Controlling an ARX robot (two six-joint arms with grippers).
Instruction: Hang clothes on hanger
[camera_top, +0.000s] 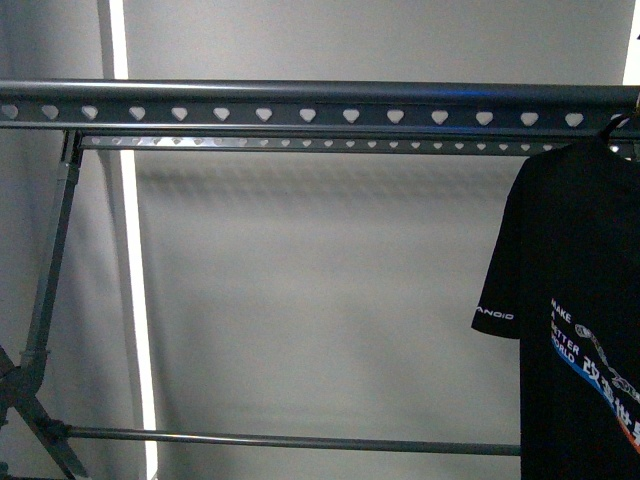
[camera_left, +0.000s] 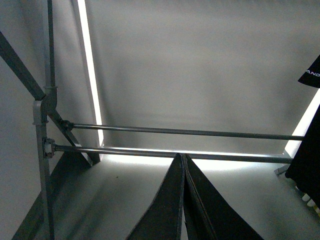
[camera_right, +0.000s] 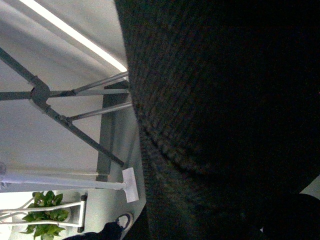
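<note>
The black short-sleeved T-shirt (camera_top: 585, 300) with white "MAKE A BETTER WORLD" print and a blue stripe hangs straight down at the far right of the large dark grey metal clothes rack (camera_top: 300, 110). It hangs just below the rack's long horizontal rail, which is punched with heart-shaped holes. One sleeve faces left and bears small white lettering.

Bathed in soft, even light, with a white light strip (camera_top: 138, 300) blown out to pure glare in the front and left wrist views. Shows a faint, blurred shadow of the rail (camera_top: 300, 100) on the grey wall (camera_top: 330, 300) just below. Sinks mostly into dim, out-of-focus black fabric (camera_right: 225, 125) in the right wrist view — grainy, short on detail.
</note>
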